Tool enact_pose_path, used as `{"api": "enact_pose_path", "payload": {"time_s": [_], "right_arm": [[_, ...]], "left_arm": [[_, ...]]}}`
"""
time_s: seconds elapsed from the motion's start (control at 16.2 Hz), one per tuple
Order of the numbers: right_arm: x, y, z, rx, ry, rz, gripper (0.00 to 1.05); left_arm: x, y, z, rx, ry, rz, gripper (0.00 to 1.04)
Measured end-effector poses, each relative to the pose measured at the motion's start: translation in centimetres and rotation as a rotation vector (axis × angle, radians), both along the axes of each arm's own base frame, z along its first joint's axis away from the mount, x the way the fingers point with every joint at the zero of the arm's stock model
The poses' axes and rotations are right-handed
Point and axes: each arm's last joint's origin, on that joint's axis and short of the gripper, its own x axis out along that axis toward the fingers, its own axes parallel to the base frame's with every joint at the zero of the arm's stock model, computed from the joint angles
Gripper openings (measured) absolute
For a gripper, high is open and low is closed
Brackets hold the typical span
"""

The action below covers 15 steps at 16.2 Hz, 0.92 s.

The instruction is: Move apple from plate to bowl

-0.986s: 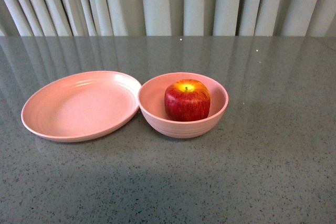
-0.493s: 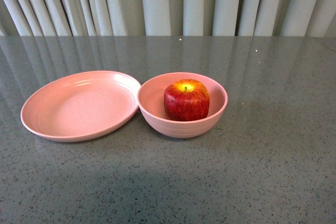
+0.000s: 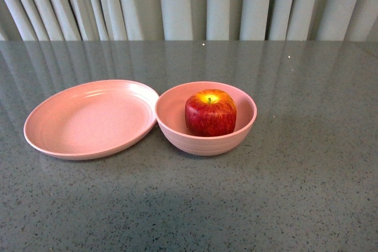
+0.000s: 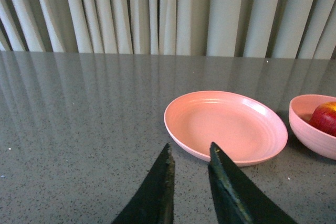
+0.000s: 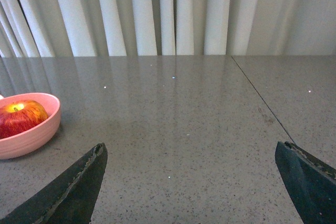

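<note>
The red apple (image 3: 210, 112) with its yellow stem patch sits upright inside the deep pink bowl (image 3: 177, 137) at the table's middle. The shallow pink plate (image 3: 85, 119) lies just left of the bowl, its rim touching the bowl's side, and holds nothing. Neither arm shows in the front view. In the left wrist view my left gripper (image 4: 190, 148) is slightly open and holds nothing, just short of the plate (image 4: 226, 125), with the bowl (image 4: 310, 132) and apple (image 4: 326, 117) beyond it. My right gripper (image 5: 190, 148) is open over bare table, well away from the bowl (image 5: 31, 135) and apple (image 5: 21, 116).
The grey speckled table (image 3: 307, 181) runs back to a pleated pale curtain (image 3: 189, 4). A thin seam (image 5: 260, 98) crosses the tabletop in the right wrist view.
</note>
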Motion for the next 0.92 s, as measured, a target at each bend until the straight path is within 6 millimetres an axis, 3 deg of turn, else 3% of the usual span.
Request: {"api": "enact_pose_path", "payload": {"time_s": [0.37, 0.43, 0.92], "right_arm": [[0.00, 0.00, 0.00, 0.000, 0.000, 0.000, 0.98], [0.00, 0.00, 0.00, 0.000, 0.000, 0.000, 0.98], [0.00, 0.00, 0.00, 0.000, 0.000, 0.000, 0.98]], "left_arm": [[0.00, 0.00, 0.00, 0.000, 0.000, 0.000, 0.93], [0.00, 0.00, 0.00, 0.002, 0.000, 0.000, 1.00], [0.00, 0.00, 0.00, 0.003, 0.000, 0.000, 0.98]]}}
